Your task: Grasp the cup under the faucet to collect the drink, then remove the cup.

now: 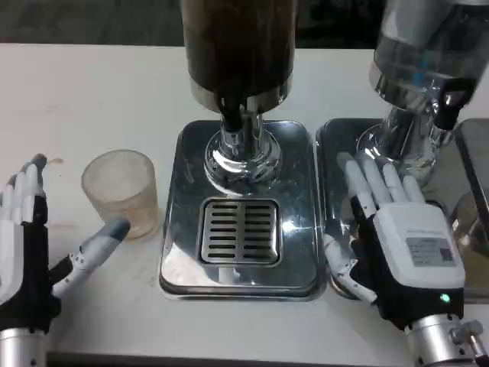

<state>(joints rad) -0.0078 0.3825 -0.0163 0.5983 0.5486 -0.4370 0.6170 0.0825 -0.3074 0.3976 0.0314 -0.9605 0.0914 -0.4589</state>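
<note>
Head view of the drink station. A translucent, frosted plastic cup (120,193) stands upright on the white table (92,92), just left of the polished steel drip tray (298,153) with its slotted drain grille (240,229). The cup appears empty and is not under the black faucet (230,107) of the dark-filled dispenser (237,42), which hangs above the tray.

The left hand (30,252) lies low at the table's near edge beside the cup, fingers spread and holding nothing; its thumb tip (113,229) points at the cup's base, close to it or just touching, which cannot be told. The right hand (390,229) rests palm-down over a second steel tray (336,145) below a clear-bodied dispenser (424,53), fingers extended and apart, gripping nothing.

Judged progress: the task stands at its opening. The grasp is not yet made; carrying the cup onto the grille beneath the faucet, filling it and withdrawing it all remain.
</note>
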